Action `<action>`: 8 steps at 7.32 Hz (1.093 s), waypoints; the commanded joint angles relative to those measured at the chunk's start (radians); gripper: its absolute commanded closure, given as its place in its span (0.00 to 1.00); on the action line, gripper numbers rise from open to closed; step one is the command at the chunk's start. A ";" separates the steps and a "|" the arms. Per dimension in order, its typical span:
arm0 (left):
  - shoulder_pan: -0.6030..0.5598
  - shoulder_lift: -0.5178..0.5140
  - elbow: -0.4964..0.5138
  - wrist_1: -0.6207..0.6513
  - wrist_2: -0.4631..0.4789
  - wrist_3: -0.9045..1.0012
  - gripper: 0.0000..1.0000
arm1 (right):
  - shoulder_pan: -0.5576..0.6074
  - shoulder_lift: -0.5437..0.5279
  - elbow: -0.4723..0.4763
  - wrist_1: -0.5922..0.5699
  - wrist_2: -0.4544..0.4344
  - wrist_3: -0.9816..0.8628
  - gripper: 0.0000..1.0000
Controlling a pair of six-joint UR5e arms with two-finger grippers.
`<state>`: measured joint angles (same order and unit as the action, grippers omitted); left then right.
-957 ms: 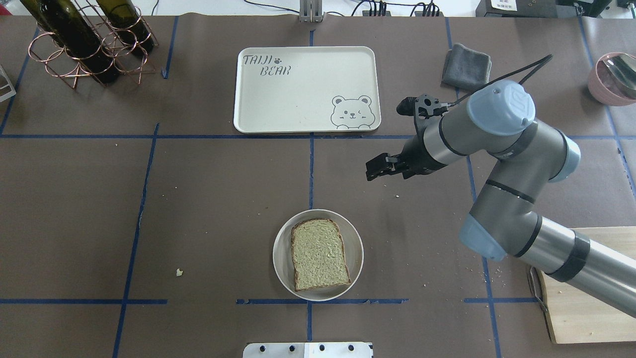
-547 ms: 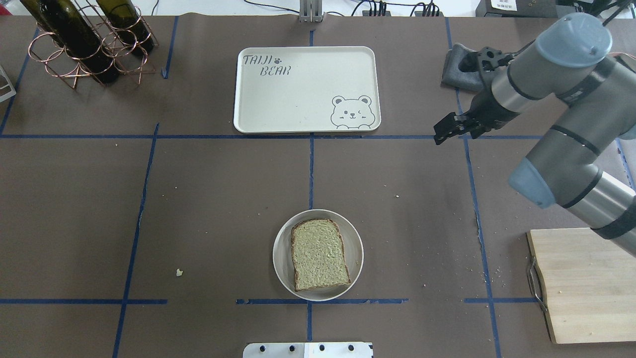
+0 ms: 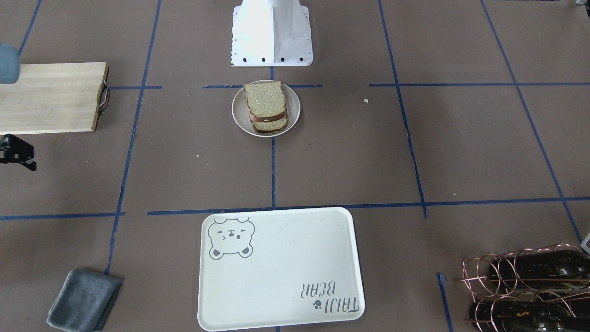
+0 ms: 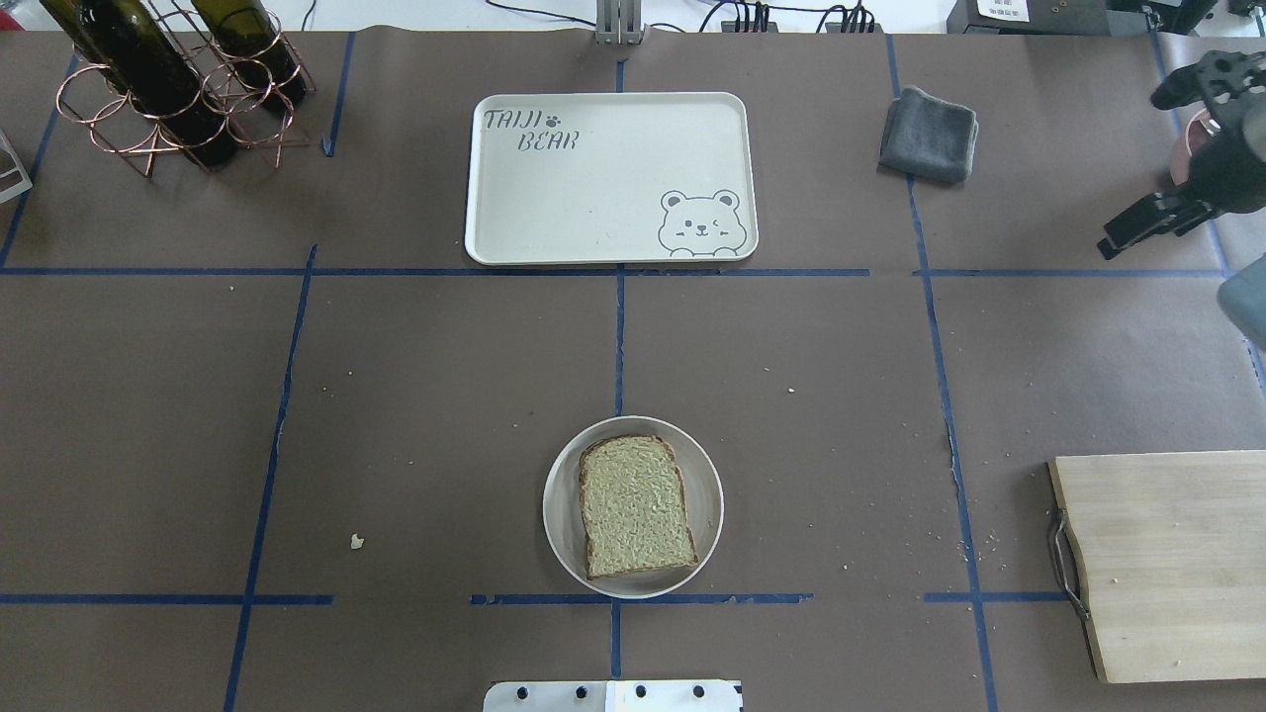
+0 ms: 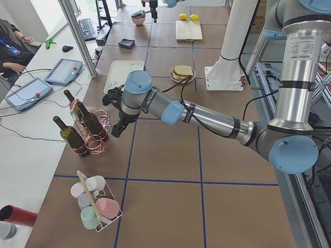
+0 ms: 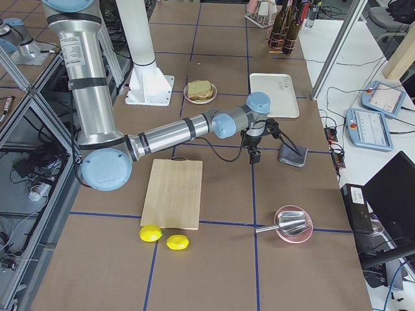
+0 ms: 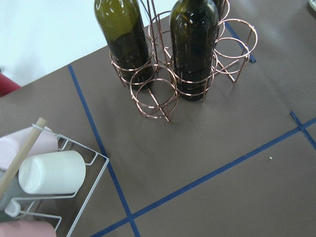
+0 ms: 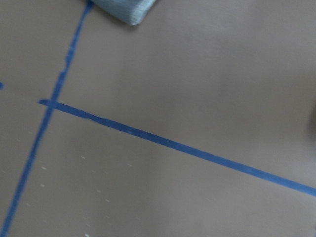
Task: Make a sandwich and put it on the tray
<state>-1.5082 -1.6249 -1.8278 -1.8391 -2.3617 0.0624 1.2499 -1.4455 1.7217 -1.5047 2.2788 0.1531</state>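
Observation:
The sandwich [image 4: 638, 506] lies on a small round white plate [image 4: 560, 514] at the near centre of the table. The front-facing view shows two bread slices stacked [image 3: 266, 106]; the egg is hidden. The cream tray [image 4: 610, 178] with the bear drawing sits behind it and has nothing on it; it also shows in the front-facing view [image 3: 279, 267]. My right gripper [image 4: 1110, 245] hangs above the table at the far right edge, looks open and holds nothing. My left gripper [image 5: 118, 132] shows only in the left side view, near the wine rack; I cannot tell whether it is open or closed.
A wooden cutting board [image 4: 1167, 564] lies at the near right, a grey cloth [image 4: 930, 133] right of the tray. A copper rack with wine bottles [image 4: 168, 89] stands at the far left. Two lemons [image 6: 162, 236] and a pink bowl [image 6: 293, 225] lie beyond the board.
My right arm has swung away from beside the plate to the far right edge of the table. The sandwich and tray have not moved.

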 commanded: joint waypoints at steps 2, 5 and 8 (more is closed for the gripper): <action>0.250 -0.030 -0.004 -0.248 -0.022 -0.428 0.00 | 0.216 -0.179 -0.002 -0.017 0.005 -0.211 0.00; 0.590 -0.224 -0.018 -0.250 0.051 -0.907 0.00 | 0.261 -0.236 -0.002 -0.008 0.001 -0.224 0.00; 0.930 -0.277 -0.056 -0.247 0.407 -1.385 0.00 | 0.260 -0.236 -0.002 -0.006 0.004 -0.208 0.00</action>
<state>-0.7299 -1.8863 -1.8706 -2.0871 -2.1369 -1.1680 1.5100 -1.6804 1.7194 -1.5122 2.2815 -0.0623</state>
